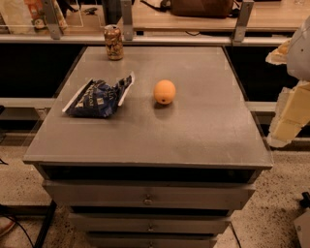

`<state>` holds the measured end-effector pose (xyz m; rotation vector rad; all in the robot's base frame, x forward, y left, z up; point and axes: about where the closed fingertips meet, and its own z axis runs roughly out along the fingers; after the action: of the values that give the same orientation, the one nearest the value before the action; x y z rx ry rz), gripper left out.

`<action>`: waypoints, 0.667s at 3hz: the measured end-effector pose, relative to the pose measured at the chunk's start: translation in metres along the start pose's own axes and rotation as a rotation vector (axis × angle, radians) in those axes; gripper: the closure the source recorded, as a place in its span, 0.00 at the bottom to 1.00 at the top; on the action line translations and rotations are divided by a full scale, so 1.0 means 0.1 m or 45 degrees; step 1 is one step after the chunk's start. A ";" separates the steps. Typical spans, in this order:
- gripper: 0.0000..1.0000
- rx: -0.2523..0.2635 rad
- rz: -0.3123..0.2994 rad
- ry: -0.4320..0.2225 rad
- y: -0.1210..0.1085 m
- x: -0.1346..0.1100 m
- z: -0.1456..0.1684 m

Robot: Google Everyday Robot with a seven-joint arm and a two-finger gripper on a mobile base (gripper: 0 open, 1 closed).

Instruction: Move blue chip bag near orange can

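The blue chip bag (100, 97) lies flat and crumpled on the left side of the grey cabinet top (203, 126). The orange can (114, 42) stands upright at the back left edge of the top, well behind the bag and apart from it. My gripper (289, 117) hangs at the right edge of the view, off the right side of the cabinet and far from both the bag and the can. It holds nothing that I can see.
A round orange fruit (164, 92) sits mid-top, right of the bag. The cabinet has several drawers (147, 196) in front. A rail with metal posts (127, 19) and a shelf with a brown bag (201, 7) run behind.
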<state>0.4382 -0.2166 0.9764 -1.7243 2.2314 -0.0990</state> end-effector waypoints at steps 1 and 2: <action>0.00 0.000 0.000 0.000 0.00 0.00 0.00; 0.00 -0.015 -0.070 0.013 -0.05 -0.10 0.07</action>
<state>0.4474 -0.2074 0.9732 -1.7953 2.1964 -0.1075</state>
